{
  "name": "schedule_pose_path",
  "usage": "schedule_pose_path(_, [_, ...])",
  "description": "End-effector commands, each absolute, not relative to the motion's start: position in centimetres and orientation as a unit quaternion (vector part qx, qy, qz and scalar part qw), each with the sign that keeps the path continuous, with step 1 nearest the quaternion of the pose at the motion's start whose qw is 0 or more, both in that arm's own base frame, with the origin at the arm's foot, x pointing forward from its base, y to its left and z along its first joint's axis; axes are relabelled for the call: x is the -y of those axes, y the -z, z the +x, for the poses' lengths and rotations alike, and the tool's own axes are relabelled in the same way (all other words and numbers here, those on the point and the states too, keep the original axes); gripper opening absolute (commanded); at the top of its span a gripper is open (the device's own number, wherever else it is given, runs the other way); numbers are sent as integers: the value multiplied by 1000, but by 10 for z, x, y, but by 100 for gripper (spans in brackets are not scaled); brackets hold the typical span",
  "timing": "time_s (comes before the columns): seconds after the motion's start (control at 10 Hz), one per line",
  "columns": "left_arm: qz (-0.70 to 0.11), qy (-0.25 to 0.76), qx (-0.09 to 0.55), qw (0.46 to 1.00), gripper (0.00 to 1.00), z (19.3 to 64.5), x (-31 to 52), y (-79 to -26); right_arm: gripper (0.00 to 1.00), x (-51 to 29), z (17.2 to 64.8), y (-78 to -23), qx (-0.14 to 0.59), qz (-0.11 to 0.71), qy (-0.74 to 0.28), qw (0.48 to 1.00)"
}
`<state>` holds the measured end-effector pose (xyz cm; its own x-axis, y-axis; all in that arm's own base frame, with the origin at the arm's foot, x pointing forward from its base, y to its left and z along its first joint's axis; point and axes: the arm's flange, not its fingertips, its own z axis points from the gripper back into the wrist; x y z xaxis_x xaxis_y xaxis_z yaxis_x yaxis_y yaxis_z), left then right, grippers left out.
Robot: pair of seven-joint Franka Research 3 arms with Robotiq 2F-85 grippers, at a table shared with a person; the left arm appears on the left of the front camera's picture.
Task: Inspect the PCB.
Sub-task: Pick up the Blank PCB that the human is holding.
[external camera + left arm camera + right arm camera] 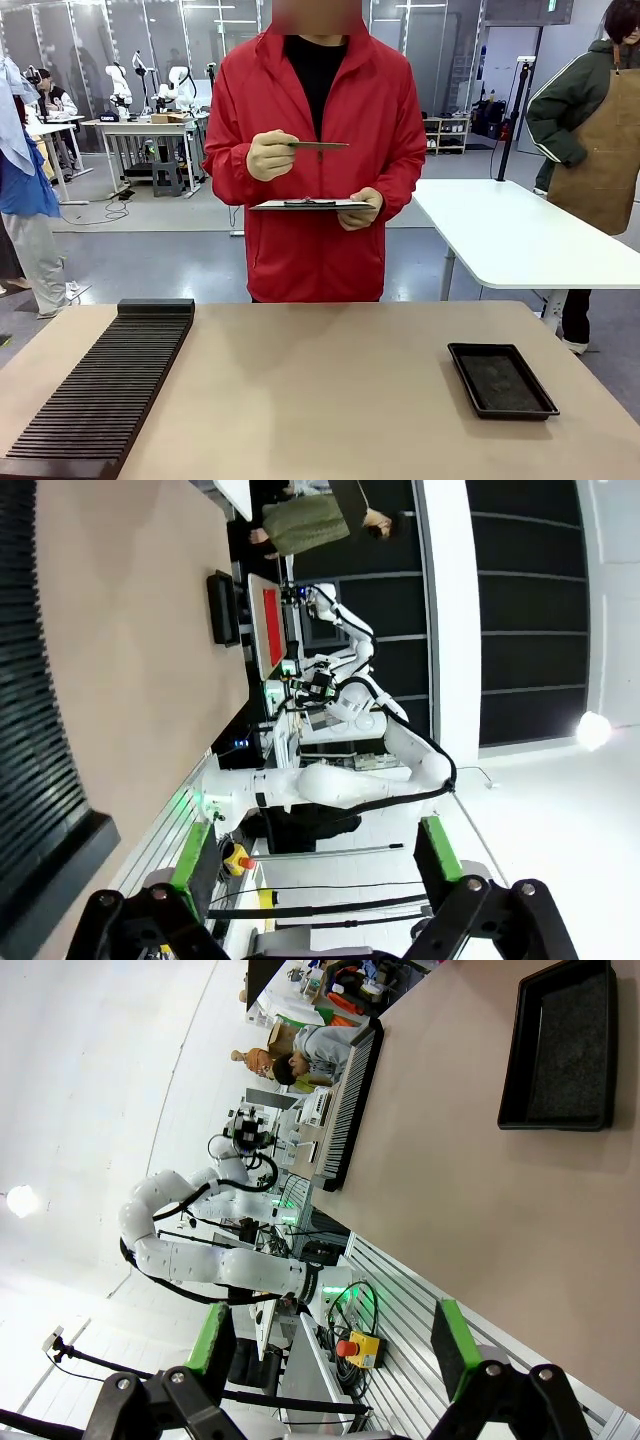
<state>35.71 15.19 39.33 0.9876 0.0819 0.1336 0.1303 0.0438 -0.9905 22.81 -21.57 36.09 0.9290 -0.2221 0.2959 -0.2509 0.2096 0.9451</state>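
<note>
Green PCB, long axis crosswise, free end rightward, in person's hand; left tool, right tool released.

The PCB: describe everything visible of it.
The PCB is a thin, flat green board, seen almost edge-on, so its surface detail cannot be made out. It lies level at chest height, pinched at one end by the person's hand, above the dark slab held in the other hand, apart from it.
</note>
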Motion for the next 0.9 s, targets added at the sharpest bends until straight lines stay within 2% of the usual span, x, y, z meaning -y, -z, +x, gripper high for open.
schedule_pose_path(0.0, [-695,24,105,711,100,318,-159,-387,100,216,227,-362,193,631,-11,751])
schedule_pose_path(0.8, [-696,13,118,708,100,311,-163,-384,100,216,227,-362,193,631,-11,751])
